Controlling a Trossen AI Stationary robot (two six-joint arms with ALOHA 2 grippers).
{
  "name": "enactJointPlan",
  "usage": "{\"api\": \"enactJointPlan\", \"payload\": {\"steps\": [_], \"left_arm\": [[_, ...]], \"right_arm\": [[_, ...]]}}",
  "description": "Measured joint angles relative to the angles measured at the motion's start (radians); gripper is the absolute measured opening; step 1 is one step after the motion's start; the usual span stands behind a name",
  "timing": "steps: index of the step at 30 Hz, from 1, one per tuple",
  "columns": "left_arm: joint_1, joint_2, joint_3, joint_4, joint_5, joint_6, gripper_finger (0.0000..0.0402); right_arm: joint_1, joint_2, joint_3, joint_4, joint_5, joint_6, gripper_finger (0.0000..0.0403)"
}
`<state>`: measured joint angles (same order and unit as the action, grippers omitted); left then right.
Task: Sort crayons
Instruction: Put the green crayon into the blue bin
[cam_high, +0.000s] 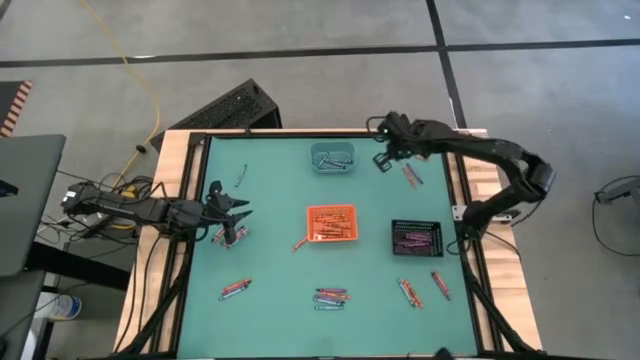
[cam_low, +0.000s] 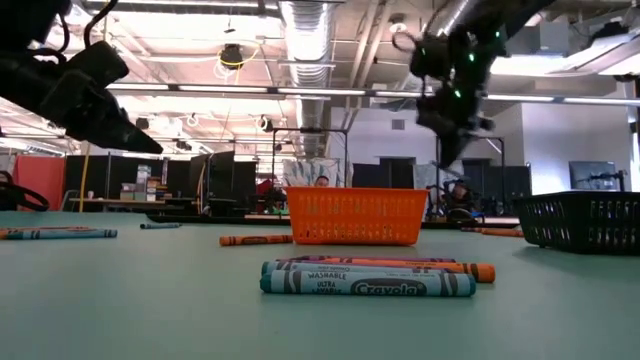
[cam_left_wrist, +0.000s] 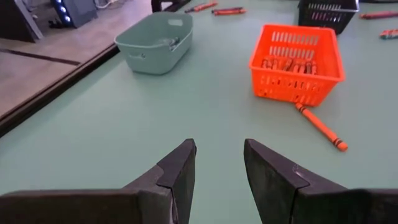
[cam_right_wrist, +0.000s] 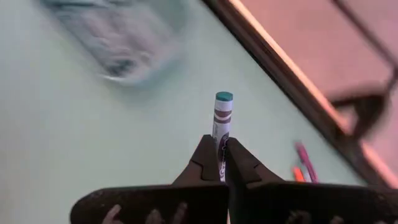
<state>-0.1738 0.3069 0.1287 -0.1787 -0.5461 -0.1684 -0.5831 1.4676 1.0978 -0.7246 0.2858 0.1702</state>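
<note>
Orange tray, perhaps blue-grey crayon

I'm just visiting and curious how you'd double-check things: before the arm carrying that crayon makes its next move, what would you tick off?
1. Right gripper shut on the teal-tipped crayon: ok.
2. Crayon held securely: cannot tell; most of it sticks out past the fingertips.
3. Teal tray close beside the right gripper: ok.
4. Left gripper open and empty, far from the right arm: ok.
5. Orange tray and black tray upright on the table: ok.
6. All crayons sorted: not ok; a loose orange crayon lies beside the orange tray.
</note>
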Motion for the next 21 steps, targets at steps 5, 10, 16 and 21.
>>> {"api": "enactJointPlan", "payload": {"steps": [5,10,16,21], "left_arm": [[0.0,0.0,0.0,0.022,-0.004,0.028,0.0127],[0.0,0.0,0.0,0.009,-0.009,0.028,0.0127],[0.001,0.0,0.0,0.009,-0.023,0.028,0.0128],[0.001,0.0,0.0,-0.025,-0.018,0.026,0.0128]], "right_arm": [[0.148,0.062,0.041,0.18,-0.002,-0.187,0.0001],[0.198,0.208,0.151,0.277,-0.002,-0.273,0.0],[0.2,0.414,0.348,0.249,0.001,-0.388,0.0],[0.199,0.539,0.501,0.168,0.005,-0.447,0.0003]]}}
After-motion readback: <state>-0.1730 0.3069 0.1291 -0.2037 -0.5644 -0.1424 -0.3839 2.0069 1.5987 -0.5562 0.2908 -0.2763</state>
